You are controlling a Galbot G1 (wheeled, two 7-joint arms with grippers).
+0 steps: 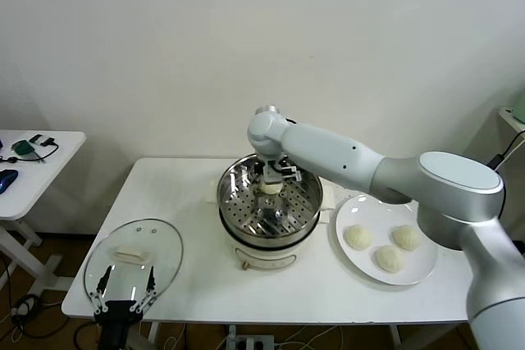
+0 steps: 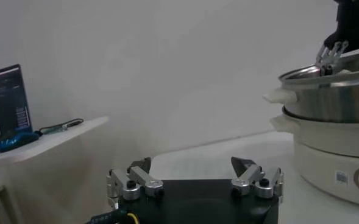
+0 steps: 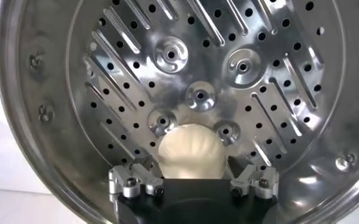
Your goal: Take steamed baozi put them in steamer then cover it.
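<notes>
The steel steamer [image 1: 234, 202] stands mid-table on its white base. My right gripper [image 1: 275, 176] reaches down into it. In the right wrist view the gripper [image 3: 191, 167] is open, its fingers spread either side of one cream-white baozi [image 3: 191, 152] that rests on the perforated floor [image 3: 258, 91]. That baozi also shows in the head view [image 1: 271, 188]. Three more baozi [image 1: 388, 258] lie on a white plate [image 1: 422, 272] to the right. The glass cover [image 1: 160, 243] with its white handle lies flat at the front left. My left gripper [image 1: 123, 288] hovers open over its near edge.
The left wrist view shows the open left gripper [image 2: 193, 167], the steamer's side [image 2: 331, 91] and the right gripper's fingers [image 2: 331, 55] above the rim. A small white side table [image 1: 33, 161] with gadgets stands off to the left. A white wall is behind.
</notes>
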